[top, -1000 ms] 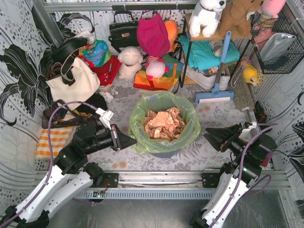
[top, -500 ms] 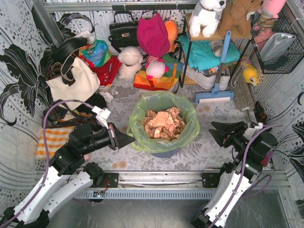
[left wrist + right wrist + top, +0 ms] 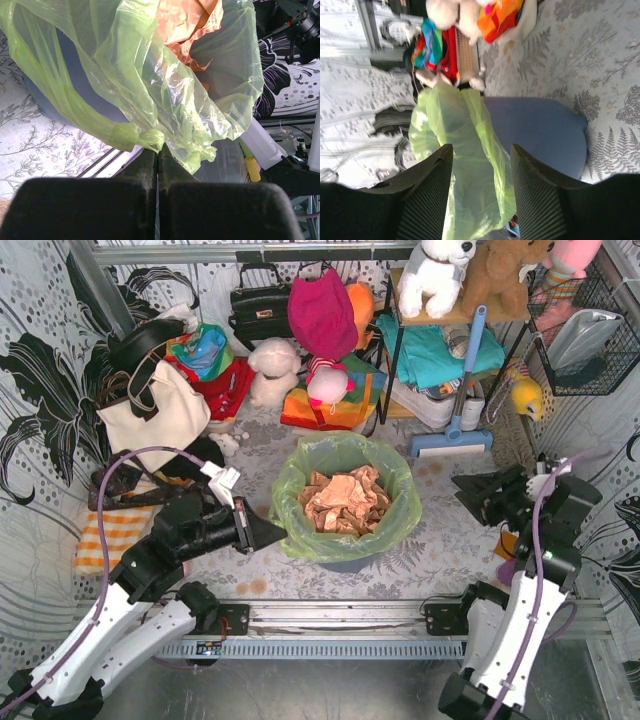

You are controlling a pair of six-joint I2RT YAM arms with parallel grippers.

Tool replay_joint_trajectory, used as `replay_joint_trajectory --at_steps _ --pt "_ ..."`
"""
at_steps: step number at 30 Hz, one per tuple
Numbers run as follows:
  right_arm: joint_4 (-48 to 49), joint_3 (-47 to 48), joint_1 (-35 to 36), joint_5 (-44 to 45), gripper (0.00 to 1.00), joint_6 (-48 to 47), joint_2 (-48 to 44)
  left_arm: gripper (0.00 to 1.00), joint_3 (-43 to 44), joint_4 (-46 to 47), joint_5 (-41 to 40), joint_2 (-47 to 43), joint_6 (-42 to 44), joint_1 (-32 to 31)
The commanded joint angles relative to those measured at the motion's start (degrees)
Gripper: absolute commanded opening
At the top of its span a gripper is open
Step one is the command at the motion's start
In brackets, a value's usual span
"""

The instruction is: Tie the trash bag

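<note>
Left wrist view: the left tool (image 3: 157,152) has its matte black fingers (image 3: 142,167) pressed flat together, tips against a small bunched twist of the trash bag (image 3: 150,75). Whether any film is nipped between them I cannot tell. The bag is thin, glossy, translucent lime-green plastic, wrinkled and draped over the rim of a smooth blue-grey round bin (image 3: 540,130), with crumpled tan-brown paper (image 3: 345,500) heaped inside. It stands mid-worktop (image 3: 440,560), on a grey fern-printed covering, between the two arms. The right tool (image 3: 481,148), with ribbed black pads (image 3: 427,200), stands partly open and empty, well apart from the bag's right side.
</note>
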Motion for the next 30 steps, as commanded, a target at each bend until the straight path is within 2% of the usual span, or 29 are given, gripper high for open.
replay_joint_trajectory --at_steps 1,5,9,14,20,24,30 --pt "-2.4 1.6 7.3 2.1 0.50 -9.2 2.1 0.01 0.2 3.2 0.6 -0.3 1.1 -0.1" --pt "-3.2 0.2 13.8 0.2 0.52 -10.9 2.6 0.01 -0.8 3.2 0.3 -0.9 0.5 -0.1" --pt "-3.8 -3.3 18.1 -1.2 0.59 -12.5 2.2 0.01 -1.0 2.5 0.0 -0.9 0.6 -0.1" --pt "-3.7 -7.0 22.5 -3.9 0.59 -13.1 1.7 0.01 -1.0 2.0 0.0 -0.8 0.5 -0.1" --pt "-0.9 -10.1 25.2 -6.7 0.62 -11.1 0.9 0.01 -1.5 1.1 4.1 -1.4 0.1 -0.1" --pt "1.6 -11.7 27.6 -7.1 0.61 -10.4 2.0 0.01 -0.9 -2.2 4.2 -1.0 1.6 -0.1" --pt "5.4 -12.3 30.9 -5.1 0.57 -8.7 4.1 0.01 -1.2 -1.6 4.6 -1.0 1.6 -0.1"
